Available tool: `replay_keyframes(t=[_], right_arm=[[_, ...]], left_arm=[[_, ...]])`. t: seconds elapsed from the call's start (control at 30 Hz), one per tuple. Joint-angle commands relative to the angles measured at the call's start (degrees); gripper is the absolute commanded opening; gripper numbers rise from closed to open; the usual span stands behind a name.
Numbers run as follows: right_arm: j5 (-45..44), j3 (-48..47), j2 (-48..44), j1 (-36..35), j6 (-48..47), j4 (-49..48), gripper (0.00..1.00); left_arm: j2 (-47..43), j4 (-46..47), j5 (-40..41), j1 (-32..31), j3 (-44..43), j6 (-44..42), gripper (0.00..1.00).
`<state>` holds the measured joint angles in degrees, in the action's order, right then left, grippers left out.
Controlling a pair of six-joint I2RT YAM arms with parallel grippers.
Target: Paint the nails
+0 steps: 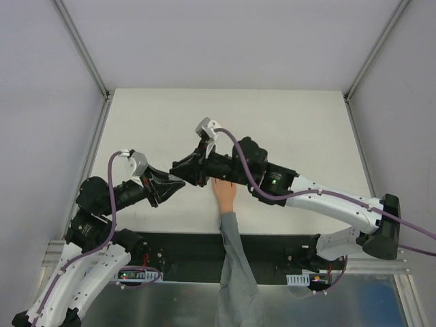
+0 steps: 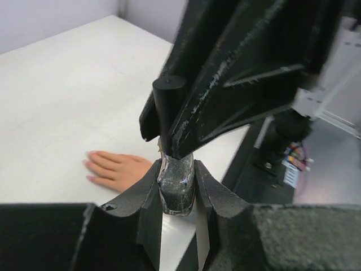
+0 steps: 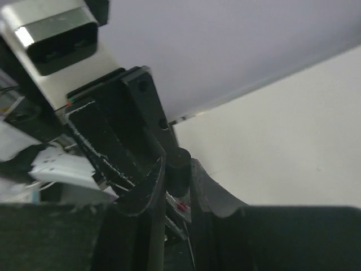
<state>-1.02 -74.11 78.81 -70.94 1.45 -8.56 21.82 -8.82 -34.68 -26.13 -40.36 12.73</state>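
A peach mannequin hand (image 1: 225, 193) with a grey sleeve (image 1: 236, 262) lies palm down on the white table. Its nails (image 2: 88, 163) show as faint pink fingertips in the left wrist view. My left gripper (image 2: 177, 195) is shut on a small dark glittery bottle (image 2: 176, 183), held upright above the table near the hand. From the right, my right gripper (image 3: 176, 169) is shut on the bottle's black cap (image 3: 179, 162), one finger pressed on each side. In the top view the two grippers meet left of the hand, left gripper (image 1: 180, 185) below right gripper (image 1: 176, 167), and the bottle is mostly hidden.
A black base plate (image 1: 184, 248) runs along the table's near edge, with the sleeve lying across it. Grey walls and metal rails (image 1: 88, 61) close in the white table (image 1: 293, 129) at the back and sides. A purple cable (image 1: 238, 160) loops over the right arm.
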Motion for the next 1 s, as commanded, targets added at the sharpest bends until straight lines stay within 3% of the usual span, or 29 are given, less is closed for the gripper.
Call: replay_keyframes(t=[0.0, 0.1, 0.23, 0.4, 0.47, 0.6, 0.63, 0.73, 0.83, 0.97], right_arm=[[47.11, 0.73, 0.03, 7.12, 5.65, -14.82, 0.00], [55.67, 2.02, 1.44, 9.93, 12.57, -19.55, 0.00], [61.82, 5.02, 2.49, 13.45, 27.00, -40.43, 0.00], [61.49, 6.34, 2.85, 13.54, 29.13, -42.86, 0.00], [59.48, 6.52, 1.89, 13.54, 27.30, -39.54, 0.00], [43.01, 4.94, -2.86, 12.58, 15.18, -19.71, 0.39], [39.11, 4.07, -3.48, 12.49, 12.90, -11.56, 0.44], [24.44, 2.57, -6.55, 10.65, 11.38, -1.96, 0.64], [7.92, -0.59, -7.70, 6.61, 9.27, 7.74, 0.74], [-12.75, -7.09, -5.34, -0.33, 6.46, 16.10, 0.76]], left_arm=[[-0.82, 12.24, -21.29, 0.29, -2.45, 7.73, 0.00], [-1.52, 13.48, -22.72, 0.29, -2.18, 9.15, 0.00], [-2.31, 14.27, -20.88, 0.29, -1.74, 10.29, 0.00], [-2.40, 14.45, -19.47, 0.29, -1.92, 10.21, 0.00], [-2.05, 14.10, -19.29, 0.29, -2.18, 9.60, 0.00], [-1.79, 11.37, -16.75, 0.29, -2.71, 6.09, 0.00], [-1.87, 9.63, -14.83, 0.29, -2.97, 5.21, 0.00], [-2.05, 7.07, -10.17, 0.29, -3.23, 1.08, 0.00], [-2.49, 5.66, -6.99, 0.29, -2.80, -2.18, 0.00], [-2.66, 5.48, -2.60, 0.29, -2.09, -5.08, 0.00]])
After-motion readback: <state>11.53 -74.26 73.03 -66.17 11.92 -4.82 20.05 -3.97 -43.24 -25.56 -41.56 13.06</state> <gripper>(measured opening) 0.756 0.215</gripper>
